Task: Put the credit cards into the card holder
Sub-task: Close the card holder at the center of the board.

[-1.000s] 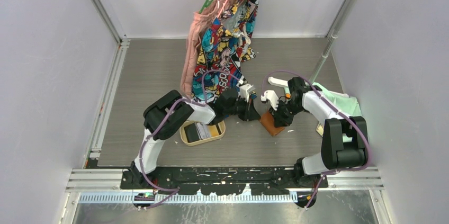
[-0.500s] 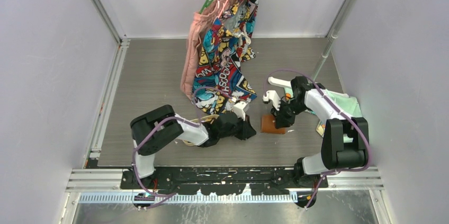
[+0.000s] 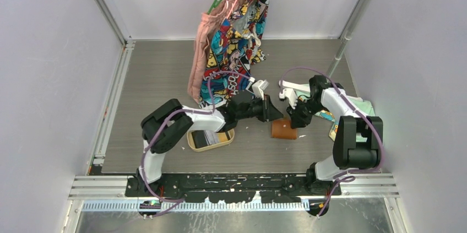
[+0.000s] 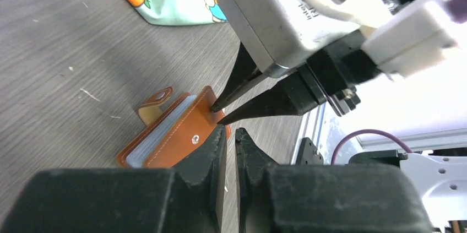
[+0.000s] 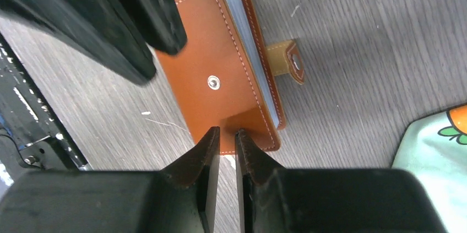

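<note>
Card holder is lying unsnapped on the bench, likely so its cover can be lifted for the credit cards sitting in the tray. Left fingers are hovering barely parted and empty beside one corner; right fingers, a slit apart, are touching the cover's edge, pinching it or not I cannot tell.

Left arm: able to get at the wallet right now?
Probably yes: the wallet lies just ahead of the left end effector; only the right end effector crowds one corner.
</note>
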